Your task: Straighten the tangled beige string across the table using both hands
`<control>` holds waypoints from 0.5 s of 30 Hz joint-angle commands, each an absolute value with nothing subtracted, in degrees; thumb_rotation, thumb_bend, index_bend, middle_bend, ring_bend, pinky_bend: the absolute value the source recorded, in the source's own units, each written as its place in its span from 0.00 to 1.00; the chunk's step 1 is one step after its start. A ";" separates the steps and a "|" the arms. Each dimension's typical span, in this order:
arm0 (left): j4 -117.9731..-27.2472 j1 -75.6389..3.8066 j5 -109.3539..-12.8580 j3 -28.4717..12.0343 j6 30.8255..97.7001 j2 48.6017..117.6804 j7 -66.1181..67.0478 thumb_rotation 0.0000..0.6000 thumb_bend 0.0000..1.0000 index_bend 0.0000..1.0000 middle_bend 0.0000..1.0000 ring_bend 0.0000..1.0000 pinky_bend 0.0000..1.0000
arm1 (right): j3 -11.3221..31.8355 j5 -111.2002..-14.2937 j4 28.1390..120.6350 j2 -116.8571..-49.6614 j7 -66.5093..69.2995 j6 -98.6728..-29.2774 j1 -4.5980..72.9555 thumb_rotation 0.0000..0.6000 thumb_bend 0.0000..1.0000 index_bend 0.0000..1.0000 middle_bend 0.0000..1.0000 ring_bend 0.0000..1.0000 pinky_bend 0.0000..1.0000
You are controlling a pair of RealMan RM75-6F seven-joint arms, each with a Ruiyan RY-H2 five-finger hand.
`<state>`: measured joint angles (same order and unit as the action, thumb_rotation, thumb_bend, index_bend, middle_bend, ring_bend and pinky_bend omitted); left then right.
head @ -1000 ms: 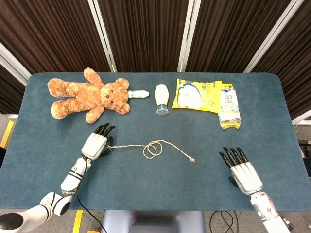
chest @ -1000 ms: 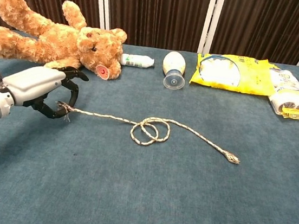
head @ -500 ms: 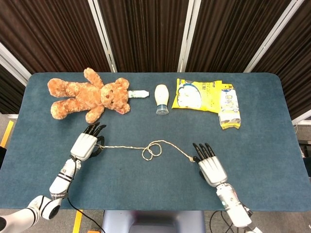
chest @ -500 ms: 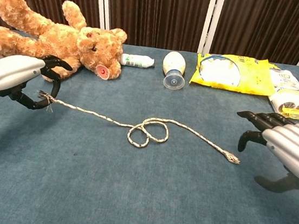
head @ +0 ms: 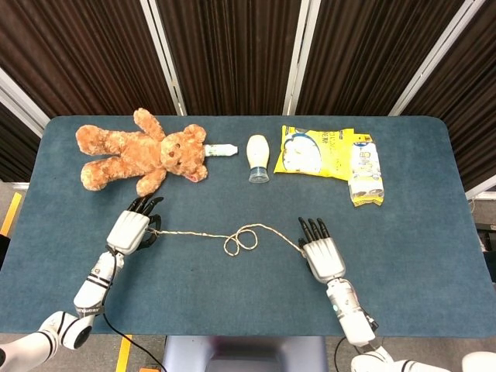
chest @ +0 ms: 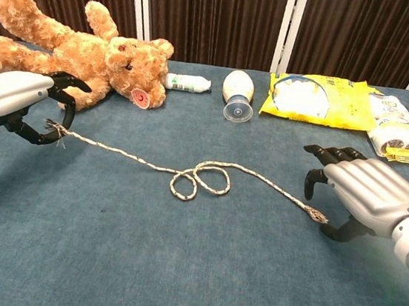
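Observation:
The beige string (head: 201, 233) runs across the middle of the blue table (head: 434, 232), with a small loop (head: 241, 238) near its centre. In the chest view the loop (chest: 200, 178) lies flat and the string's left stretch is lifted off the cloth. My left hand (head: 131, 230) pinches the frayed left end (chest: 58, 132) between thumb and a finger; the same left hand (chest: 13, 96) shows at the chest view's left edge. My right hand (head: 321, 252) hovers with fingers apart at the knotted right end (chest: 317, 215), which lies on the table just beside the right hand (chest: 368, 192).
A brown teddy bear (head: 139, 151) lies at the back left, close behind my left hand. Along the back lie a small white bottle (head: 222, 150), a white container on its side (head: 258, 157), a yellow bag (head: 314, 153) and a wrapped pack (head: 366, 172).
My left hand has drawn the string's left end further left, lengthening that stretch. My right hand has come in from the right front to the string's right end.

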<state>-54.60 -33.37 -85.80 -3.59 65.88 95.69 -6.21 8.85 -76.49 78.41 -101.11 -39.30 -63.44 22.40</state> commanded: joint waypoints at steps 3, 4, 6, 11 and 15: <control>-53.97 -33.44 -85.74 -3.47 65.45 95.74 -6.29 1.00 0.44 0.61 0.11 0.00 0.15 | 9.08 -75.40 77.78 -101.63 -39.58 -63.33 23.30 1.00 0.39 0.54 0.01 0.00 0.00; -53.89 -33.45 -85.73 -3.46 65.39 95.76 -6.44 1.00 0.44 0.61 0.11 0.00 0.15 | 9.08 -75.07 77.55 -101.75 -39.62 -63.30 23.48 1.00 0.40 0.55 0.01 0.00 0.00; -53.67 -33.49 -85.71 -3.47 65.32 95.85 -6.69 1.00 0.44 0.61 0.11 0.00 0.15 | 9.15 -74.32 77.30 -101.93 -39.84 -63.11 23.85 1.00 0.40 0.56 0.02 0.00 0.00; -53.47 -33.56 -85.88 -3.49 65.53 95.83 -6.88 1.00 0.44 0.61 0.11 0.00 0.15 | 9.11 -73.36 76.38 -102.40 -40.91 -63.58 24.51 1.00 0.41 0.59 0.03 0.00 0.00; -53.57 -33.59 -85.82 -3.59 65.55 95.64 -6.84 1.00 0.43 0.61 0.11 0.00 0.15 | 9.13 -71.94 75.95 -102.66 -41.33 -63.31 25.03 1.00 0.41 0.60 0.03 0.00 0.00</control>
